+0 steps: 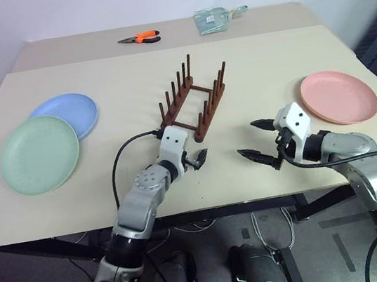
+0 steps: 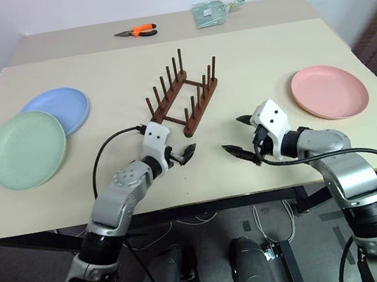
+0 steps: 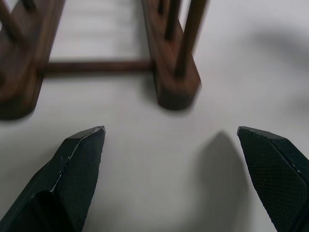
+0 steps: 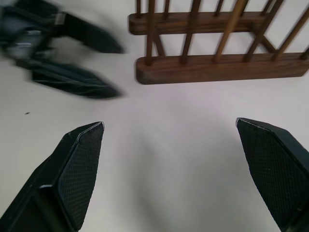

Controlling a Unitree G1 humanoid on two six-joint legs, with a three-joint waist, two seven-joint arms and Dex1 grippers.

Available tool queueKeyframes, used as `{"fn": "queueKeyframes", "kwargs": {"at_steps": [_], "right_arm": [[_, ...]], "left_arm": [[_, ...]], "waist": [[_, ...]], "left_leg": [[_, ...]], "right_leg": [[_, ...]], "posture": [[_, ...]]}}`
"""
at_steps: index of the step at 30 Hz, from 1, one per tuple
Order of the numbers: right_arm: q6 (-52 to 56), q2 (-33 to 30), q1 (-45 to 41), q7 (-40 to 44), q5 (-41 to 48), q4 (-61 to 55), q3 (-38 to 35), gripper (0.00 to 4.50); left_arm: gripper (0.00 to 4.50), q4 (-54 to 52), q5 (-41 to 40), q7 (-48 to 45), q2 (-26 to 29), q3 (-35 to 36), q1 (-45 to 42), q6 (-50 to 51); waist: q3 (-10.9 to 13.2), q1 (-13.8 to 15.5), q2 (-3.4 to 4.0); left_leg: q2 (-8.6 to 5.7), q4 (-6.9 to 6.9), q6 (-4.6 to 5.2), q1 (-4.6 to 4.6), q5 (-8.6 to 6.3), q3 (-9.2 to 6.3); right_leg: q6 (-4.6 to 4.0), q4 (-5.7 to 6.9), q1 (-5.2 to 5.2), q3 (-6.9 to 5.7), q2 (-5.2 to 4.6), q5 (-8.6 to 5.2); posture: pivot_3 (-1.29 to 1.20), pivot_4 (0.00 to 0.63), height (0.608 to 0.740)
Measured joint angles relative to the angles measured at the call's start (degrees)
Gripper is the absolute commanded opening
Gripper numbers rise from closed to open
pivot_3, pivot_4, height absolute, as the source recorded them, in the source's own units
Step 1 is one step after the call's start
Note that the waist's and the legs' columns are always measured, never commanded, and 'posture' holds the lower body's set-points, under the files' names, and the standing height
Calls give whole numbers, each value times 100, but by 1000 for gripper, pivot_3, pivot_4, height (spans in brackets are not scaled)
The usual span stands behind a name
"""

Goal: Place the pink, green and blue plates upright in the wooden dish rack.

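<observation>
Start of task: nothing is racked yet. The dark reddish-brown wooden dish rack (image 1: 194,105) stands empty at mid-desk, pegs upright, set at a slant. The salmon-pink round plate (image 1: 339,96) lies flat at the right of the pale desk (image 1: 121,73). The mint-green round plate (image 1: 39,153) lies flat at the left, its far edge overlapping the periwinkle-blue round plate (image 1: 68,115) just behind it.

Left gripper (image 1: 193,160) hovers just near of the rack's near end, jaws spread, empty. Right gripper (image 1: 258,141) hovers between the rack and the pink plate, jaws spread, empty.

Judged step: positioning the rack. The right arm is nearest the pink plate; the next move calls for closing the left gripper on the rack's near end and turning the rack.
</observation>
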Motion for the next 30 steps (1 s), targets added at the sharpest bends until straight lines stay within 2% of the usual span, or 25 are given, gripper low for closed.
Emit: {"fn": "queueKeyframes", "kwargs": {"at_steps": [1, 4, 5, 10, 11, 14, 18, 20, 22, 23, 26, 28, 30], "right_arm": [[36, 7, 29, -64, -1, -93, -1, 4472], [66, 12, 44, -179, -10, -188, -13, 4500], [53, 3, 82, -227, -61, -201, -18, 4500], [-44, -20, 253, -305, -167, -198, -54, 4500], [-62, -20, 257, -313, -174, -198, -75, 4500], [-175, -26, 283, -353, -224, -177, -188, 4500], [-345, -167, 414, -373, -300, 36, -502, 4500], [-432, -205, 454, -379, -355, 126, -613, 4500], [-485, -209, 468, -393, -392, 154, -658, 4500], [-501, -208, 477, -400, -394, 153, -660, 4500], [-531, -208, 570, -419, -399, 150, -717, 4500], [-524, -224, 683, -426, -391, 144, -812, 3944], [-453, -308, 777, -418, -376, 143, -934, 3181]], "left_arm": [[4500, 265, 57, 89, -159, 13, -162, -77], [3741, 745, 118, 192, -411, 92, -414, -311], [3371, 978, 169, 193, -472, 124, -504, -483], [858, 1182, 245, -66, -413, 74, -545, -834], [772, 1120, 285, -182, -314, 20, -556, -929], [774, 1123, 332, -813, 139, -179, -483, -1203], [774, 848, 188, -2748, 1288, -606, -347, -1932], [774, 970, 136, -3327, 1546, -621, -423, -2171], [1813, 1230, 40, -3629, 1589, -562, -559, -2232], [2146, 1392, 45, -3703, 1621, -557, -647, -2259], [3595, 1770, 100, -3648, 1702, -429, -827, -2454], [4500, 1822, 139, -3433, 1761, -247, -820, -2446], [4500, 1543, 164, -3343, 1999, -77, -655, -2284]], "waist": [[-1, 5, 0], [-3, 17, -3], [-3, 23, -3], [-3, 42, -3], [-4, 44, -2], [-4, 18, 0], [-4, -4, 1], [-3, -9, 2], [-3, -8, 2], [-3, -9, 2], [-3, -9, 2], [-3, -20, 2], [-4, -53, 3]], "left_leg": [[0, 2, 1, 0, -1, 0], [-1, 4, 8, 1, -5, -1], [-1, 4, 8, 1, -5, -1], [-1, 4, 8, 0, -5, -2], [-1, 4, 7, 1, -5, -2], [0, 4, 7, -1, -5, -2], [1, 2, 3, -3, -4, -1], [1, 2, 2, -2, -4, -2], [1, 2, 2, -3, -4, -3], [0, 2, 3, -3, -4, -4], [0, 2, 4, -3, -4, -4], [2, 2, 4, -2, -3, -4], [3, 2, 2, 1, -2, -3]], "right_leg": [[0, 0, 1, -1, -1, 0], [1, -3, 5, -2, -3, 0], [1, -3, 5, -3, -3, 0], [1, -4, 4, -4, -4, 0], [1, -4, 4, -4, -4, 0], [0, -4, 2, -4, -3, 0], [-2, -7, -1, -4, -5, -1], [-2, -7, -1, -4, -8, -1], [-2, -7, -1, -4, -9, -1], [-2, -7, -1, -5, -9, -1], [-1, -7, 0, -5, -8, -1], [-1, -5, 1, -4, -5, 0], [-1, -1, 0, -2, -3, -1]], "posture": [[0, 150, 740], [0, 150, 740], [0, 150, 740], [0, 150, 740], [0, 150, 740], [0, 150, 740], [0, 150, 740], [0, 150, 740], [0, 150, 740], [0, 150, 740], [0, 150, 740], [0, 150, 740], [0, 150, 740]]}}
